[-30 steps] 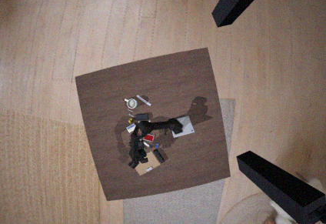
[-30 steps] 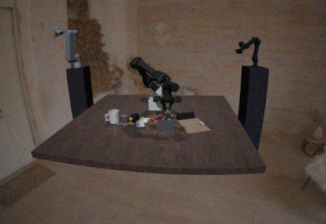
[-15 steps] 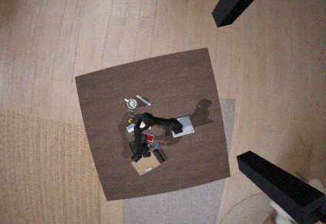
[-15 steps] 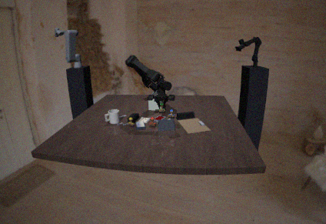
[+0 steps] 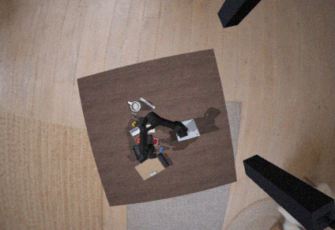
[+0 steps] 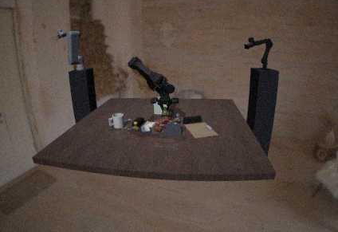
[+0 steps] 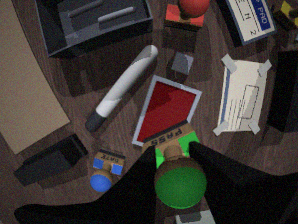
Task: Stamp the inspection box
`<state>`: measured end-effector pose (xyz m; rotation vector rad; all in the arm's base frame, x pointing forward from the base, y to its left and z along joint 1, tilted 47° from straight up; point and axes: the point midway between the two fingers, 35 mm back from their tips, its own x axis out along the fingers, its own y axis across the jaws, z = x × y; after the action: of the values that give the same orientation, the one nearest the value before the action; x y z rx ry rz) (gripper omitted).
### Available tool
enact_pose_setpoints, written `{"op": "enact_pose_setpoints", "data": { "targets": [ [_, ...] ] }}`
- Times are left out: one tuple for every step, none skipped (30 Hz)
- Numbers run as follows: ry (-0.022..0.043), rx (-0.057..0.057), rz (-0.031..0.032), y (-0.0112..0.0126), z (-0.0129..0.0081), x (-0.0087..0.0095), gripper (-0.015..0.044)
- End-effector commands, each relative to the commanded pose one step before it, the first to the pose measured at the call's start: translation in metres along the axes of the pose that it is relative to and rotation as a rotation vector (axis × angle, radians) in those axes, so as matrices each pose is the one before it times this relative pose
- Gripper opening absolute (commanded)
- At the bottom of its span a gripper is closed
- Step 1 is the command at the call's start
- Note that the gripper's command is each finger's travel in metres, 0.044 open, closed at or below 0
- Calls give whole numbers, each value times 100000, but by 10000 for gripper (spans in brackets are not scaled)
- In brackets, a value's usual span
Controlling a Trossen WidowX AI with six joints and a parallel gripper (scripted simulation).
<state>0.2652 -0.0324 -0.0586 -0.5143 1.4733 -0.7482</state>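
Note:
My gripper (image 7: 172, 149) (image 6: 164, 105) is shut on the PASS stamp (image 7: 180, 187), which has a green round knob and a green-and-tan base. It hangs above the near edge of the red ink pad (image 7: 166, 111) (image 6: 163, 122), apart from it. The white inspection card (image 7: 242, 96) with a thin outlined box lies just to the right of the pad in the wrist view. The stamp's printing face is hidden.
A white mug (image 6: 117, 120) (image 5: 135, 106) stands apart.

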Motion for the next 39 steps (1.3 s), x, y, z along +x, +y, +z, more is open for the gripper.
{"op": "enact_pose_setpoints", "data": {
  "targets": [
    [82, -533, -532, -112, -139, 316, 0],
    [-2, 0, 10, 2, 5, 67, 0],
    [-2, 0, 9, 2, 5, 68, 0],
    [-2, 0, 9, 2, 4, 68, 0],
    [-2, 0, 9, 2, 4, 68, 0],
    [-2, 0, 8, 2, 4, 68, 0],
    [-2, 0, 8, 2, 4, 67, 0],
    [-2, 0, 8, 2, 4, 67, 0],
    [-2, 1, 8, 1, 4, 67, 0],
    [-2, 1, 7, 1, 4, 67, 0],
    [-2, 1, 7, 1, 3, 67, 0],
    [-2, 1, 7, 1, 3, 67, 0],
    [-2, 1, 6, 1, 3, 67, 0],
    [-2, 1, 6, 1, 3, 67, 0],
    [-2, 1, 6, 1, 3, 67, 0],
    [-2, 1, 5, 0, 3, 67, 0],
    [-2, 1, 5, 0, 2, 67, 0],
    [-2, 1, 5, 0, 2, 67, 0],
    [-2, 1, 4, 0, 2, 67, 0],
    [-2, 1, 4, 0, 2, 67, 0],
    [-2, 1, 4, 0, 2, 67, 0],
    [-2, 1, 3, 0, 2, 67, 0],
    [-2, 1, 3, 0, 2, 68, 0],
    [-2, 1, 3, -1, 1, 68, 0],
    [-2, 1, 3, -1, 1, 68, 0],
    [-2, 1, 2, -1, 1, 68, 0],
    [-2, 1, 2, -1, 1, 68, 0],
    [-2, 1, 2, -1, 1, 68, 0],
    [-2, 2, 1, -1, 1, 68, 0],
    [-2, 2, 1, -1, 0, 67, 0],
    [-2, 2, 1, -1, 0, 67, 0],
    [-2, 2, 0, -2, 0, 67, 0],
    [-2, 2, 0, -2, 0, 67, 0],
    [-2, 2, 0, -2, 0, 67, 0],
    [-2, 2, -1, -2, 0, 67, 0],
    [-2, 2, -1, -2, -1, 67, 0],
    [-2, 2, -1, -2, -1, 67, 0],
    [-2, 2, -2, -2, -1, 67, 0],
    [-2, 2, -2, -2, -1, 67, 0]
  ]
}}
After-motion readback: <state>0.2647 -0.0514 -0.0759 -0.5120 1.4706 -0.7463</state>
